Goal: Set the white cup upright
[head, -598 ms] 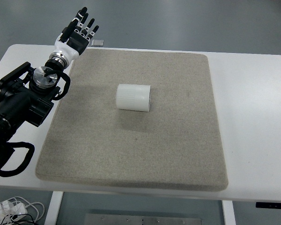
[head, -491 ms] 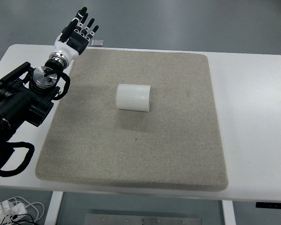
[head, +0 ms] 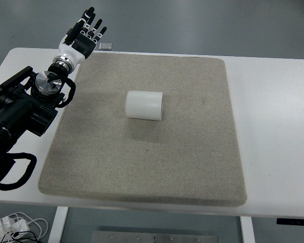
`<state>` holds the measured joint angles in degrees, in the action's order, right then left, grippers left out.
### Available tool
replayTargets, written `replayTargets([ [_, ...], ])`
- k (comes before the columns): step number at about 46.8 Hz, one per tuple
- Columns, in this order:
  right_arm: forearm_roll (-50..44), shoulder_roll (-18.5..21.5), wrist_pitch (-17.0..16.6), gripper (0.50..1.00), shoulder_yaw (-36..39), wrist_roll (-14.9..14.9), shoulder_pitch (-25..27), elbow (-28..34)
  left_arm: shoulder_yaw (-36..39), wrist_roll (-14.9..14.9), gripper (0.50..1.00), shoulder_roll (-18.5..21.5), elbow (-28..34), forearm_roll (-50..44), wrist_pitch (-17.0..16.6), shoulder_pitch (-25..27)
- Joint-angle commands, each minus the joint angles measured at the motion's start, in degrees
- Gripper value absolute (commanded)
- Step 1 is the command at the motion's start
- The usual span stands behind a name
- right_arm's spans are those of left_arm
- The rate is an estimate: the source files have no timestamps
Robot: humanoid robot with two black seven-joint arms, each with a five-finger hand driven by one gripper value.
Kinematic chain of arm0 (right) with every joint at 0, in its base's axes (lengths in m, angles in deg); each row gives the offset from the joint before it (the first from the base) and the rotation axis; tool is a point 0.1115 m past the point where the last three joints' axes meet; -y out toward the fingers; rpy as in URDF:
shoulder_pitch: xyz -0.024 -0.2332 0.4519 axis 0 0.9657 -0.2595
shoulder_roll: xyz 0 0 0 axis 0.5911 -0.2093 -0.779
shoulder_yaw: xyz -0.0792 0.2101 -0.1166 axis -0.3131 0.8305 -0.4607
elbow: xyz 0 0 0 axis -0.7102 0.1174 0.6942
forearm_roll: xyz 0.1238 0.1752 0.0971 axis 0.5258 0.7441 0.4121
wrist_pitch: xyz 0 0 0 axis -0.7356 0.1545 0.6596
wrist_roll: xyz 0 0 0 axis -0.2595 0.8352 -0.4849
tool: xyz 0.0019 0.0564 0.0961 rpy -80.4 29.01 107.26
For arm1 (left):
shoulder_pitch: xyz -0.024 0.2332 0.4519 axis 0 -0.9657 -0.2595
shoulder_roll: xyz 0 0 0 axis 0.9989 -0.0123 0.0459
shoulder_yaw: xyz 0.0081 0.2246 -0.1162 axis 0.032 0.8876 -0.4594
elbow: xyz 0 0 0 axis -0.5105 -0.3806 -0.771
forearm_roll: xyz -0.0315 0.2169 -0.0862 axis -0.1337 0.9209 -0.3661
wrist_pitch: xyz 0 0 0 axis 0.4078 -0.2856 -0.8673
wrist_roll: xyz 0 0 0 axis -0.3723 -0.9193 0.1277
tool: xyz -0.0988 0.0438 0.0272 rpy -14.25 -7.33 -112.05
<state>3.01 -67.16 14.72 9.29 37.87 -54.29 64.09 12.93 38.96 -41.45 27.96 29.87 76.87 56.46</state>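
Work on the task is not yet starting, as far as the view is showing. The white ribbed plastic cup [head: 144, 105] is lying on its side a little above the centre of the frame, on the grey felt-like square mat [head: 142, 167] that is covering most of the white surface [head: 273, 126]. Its axis is running left to right, and I cannot tell from here which end is the open mouth. Nothing is showing inside the cup or spilling out beside it.

The left hand [head: 83, 34] is hovering in the upper left of the frame, at the far left corner of the mat, well apart from the cup. Its fingers are spreading open and pointing away, pinching nothing. The right hand is not showing anywhere.

So everything is remaining to do: reaching to the cup, taking hold of it, turning it onto its base and letting go.
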Motion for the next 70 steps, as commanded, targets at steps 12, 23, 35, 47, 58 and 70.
replayTargets([
  [12,-0.02,0.0,0.0,0.952,0.0,0.0,0.0,0.0,1.1,0.01,0.996,0.13,-0.53,1.61,5.17,0.15],
  [23,-0.02,0.0,0.0,0.952,0.0,0.0,0.0,0.0,2.16,0.01,0.996,0.22,-0.18,13.91,5.17,0.85],
  [35,0.07,0.0,0.0,0.952,0.0,0.0,0.0,0.09,3.12,0.09,0.994,1.53,0.96,29.1,5.17,3.13],
  [47,-0.02,0.0,0.0,0.952,0.0,0.0,0.0,0.0,6.81,0.18,0.99,7.42,11.33,50.03,4.56,5.51],
  [58,0.07,0.0,0.0,0.952,0.0,0.0,0.0,0.0,10.95,0.53,0.99,11.11,21.52,64.89,4.73,7.97],
  [70,-0.02,0.0,0.0,0.952,0.0,0.0,0.0,0.0,20.52,1.23,0.986,15.69,33.57,81.94,4.73,10.43],
])
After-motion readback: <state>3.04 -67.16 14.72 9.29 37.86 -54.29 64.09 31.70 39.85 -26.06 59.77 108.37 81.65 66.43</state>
